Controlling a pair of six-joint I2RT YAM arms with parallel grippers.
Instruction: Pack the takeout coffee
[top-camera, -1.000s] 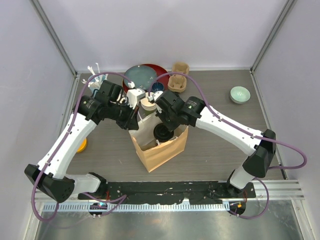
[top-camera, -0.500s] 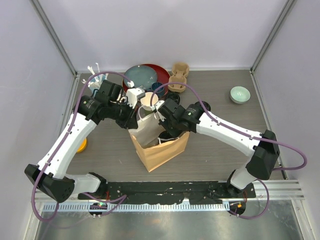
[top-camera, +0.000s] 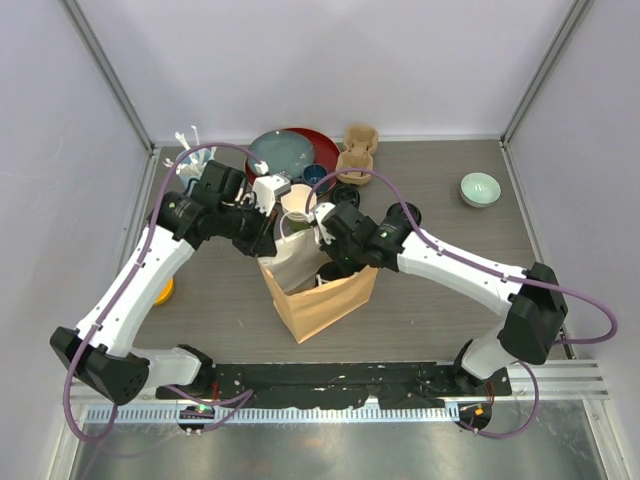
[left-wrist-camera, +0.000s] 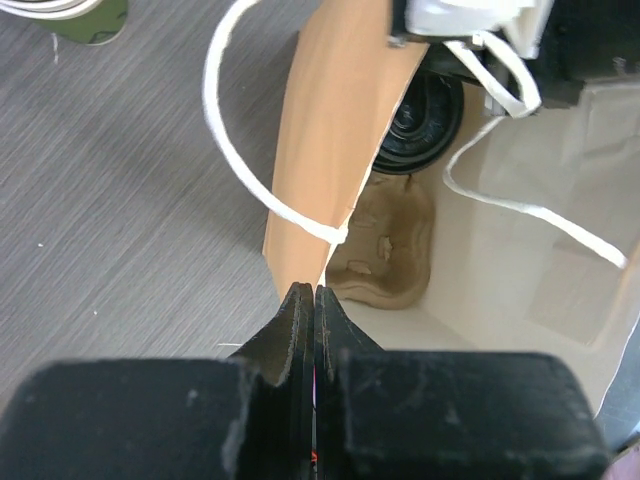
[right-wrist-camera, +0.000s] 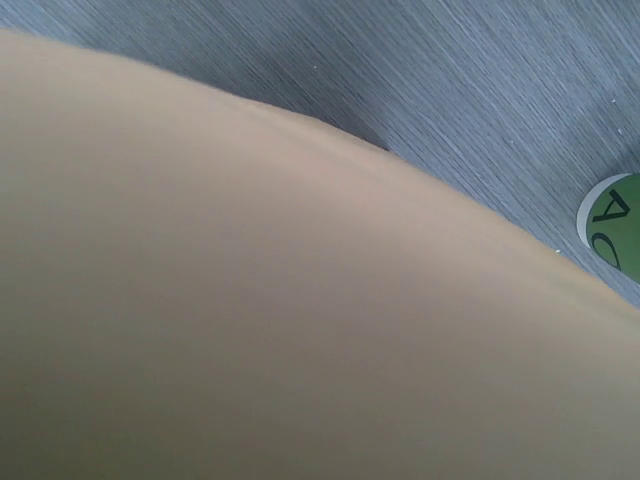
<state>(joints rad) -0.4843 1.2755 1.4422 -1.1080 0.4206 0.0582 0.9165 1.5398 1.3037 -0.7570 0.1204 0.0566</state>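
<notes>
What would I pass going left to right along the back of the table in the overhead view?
cup of white stirrers → red dish → cardboard cup holder → pale green bowl

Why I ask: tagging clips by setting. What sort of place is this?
Likely a robot test cell: plain walls and metal framing enclose a table; left arm and right arm bolted to a rail.

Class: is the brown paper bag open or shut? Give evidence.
Open. The paper bag gapes at the top; the left wrist view shows a cardboard carrier on its floor.
</notes>
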